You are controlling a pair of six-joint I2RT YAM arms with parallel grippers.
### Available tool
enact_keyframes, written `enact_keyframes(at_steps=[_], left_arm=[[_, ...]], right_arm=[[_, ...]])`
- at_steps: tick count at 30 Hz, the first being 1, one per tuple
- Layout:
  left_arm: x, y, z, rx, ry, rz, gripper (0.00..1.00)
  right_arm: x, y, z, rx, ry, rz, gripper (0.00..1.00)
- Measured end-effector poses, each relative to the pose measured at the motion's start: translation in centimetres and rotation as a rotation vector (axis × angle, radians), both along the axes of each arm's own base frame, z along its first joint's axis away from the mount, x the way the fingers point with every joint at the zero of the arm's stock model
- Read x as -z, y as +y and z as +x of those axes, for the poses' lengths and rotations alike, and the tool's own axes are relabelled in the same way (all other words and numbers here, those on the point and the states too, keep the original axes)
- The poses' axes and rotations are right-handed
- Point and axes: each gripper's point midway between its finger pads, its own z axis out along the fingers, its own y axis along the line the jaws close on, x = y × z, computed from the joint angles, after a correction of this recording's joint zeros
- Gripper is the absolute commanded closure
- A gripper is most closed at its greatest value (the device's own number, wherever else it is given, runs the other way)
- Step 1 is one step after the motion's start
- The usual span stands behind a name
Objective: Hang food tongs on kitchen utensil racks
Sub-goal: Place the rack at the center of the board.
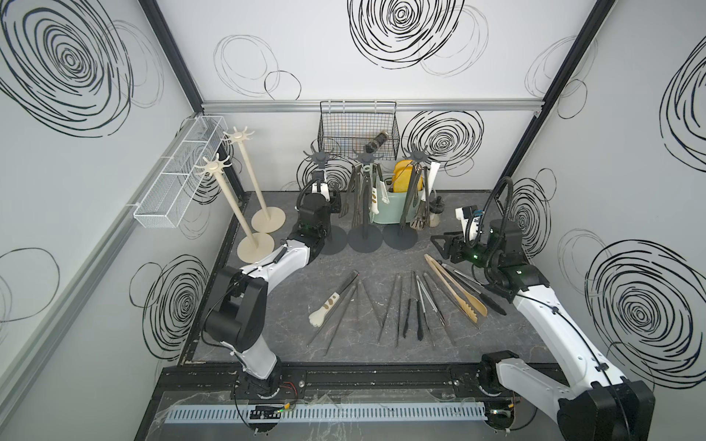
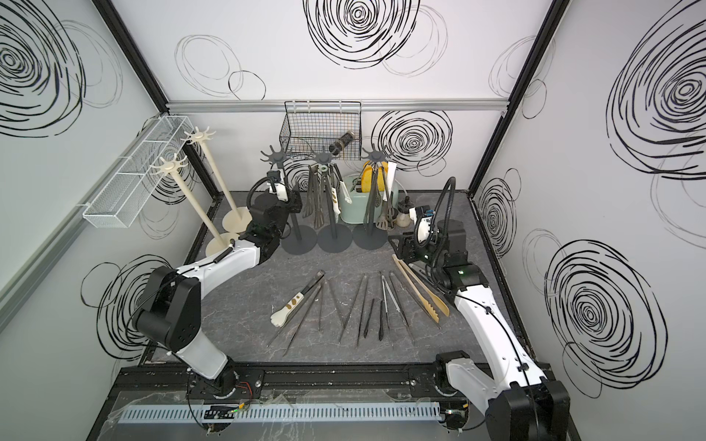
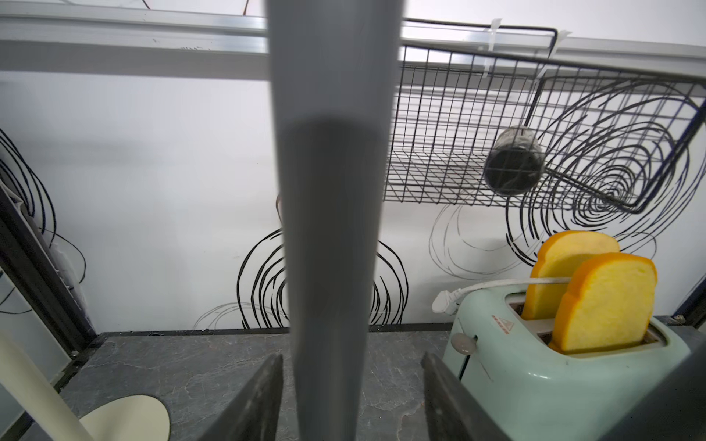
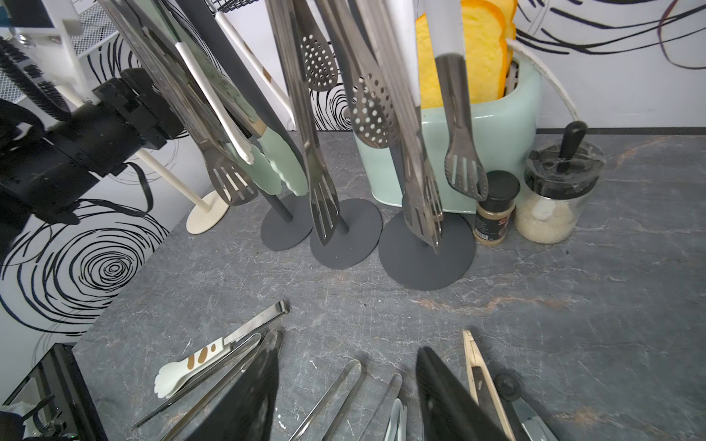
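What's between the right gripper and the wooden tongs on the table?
Nothing visible. The right gripper hangs open above the table, close to the hinge end of the wooden tongs, and nothing lies over that end.

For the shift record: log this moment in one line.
left pincer open around grey rack pole | right pincer open, empty | tongs lying on table | cream racks bare

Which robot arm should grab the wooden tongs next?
The right one, probably. Its open right gripper hangs beside the wooden tongs; the left gripper is far off, open around a grey rack pole.
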Motion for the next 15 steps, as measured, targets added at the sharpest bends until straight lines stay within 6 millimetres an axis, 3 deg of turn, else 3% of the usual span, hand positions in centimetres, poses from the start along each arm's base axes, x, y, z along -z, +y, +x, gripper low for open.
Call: enact_keyframes(at_steps=[9,15], left_arm=[[-3.7,1.8,-4.7,-0.002,-0.018,-0.035,0.31],[-4.0,2.9,-7.9,-0.006,0.060,-0.090,0.33]], right_arm=[[1.2,-1.0,0.1,0.057,0.049,-0.025,0.39],[3.8,-2.8,-0.2,0.149,0.158,-0.079,0.41]])
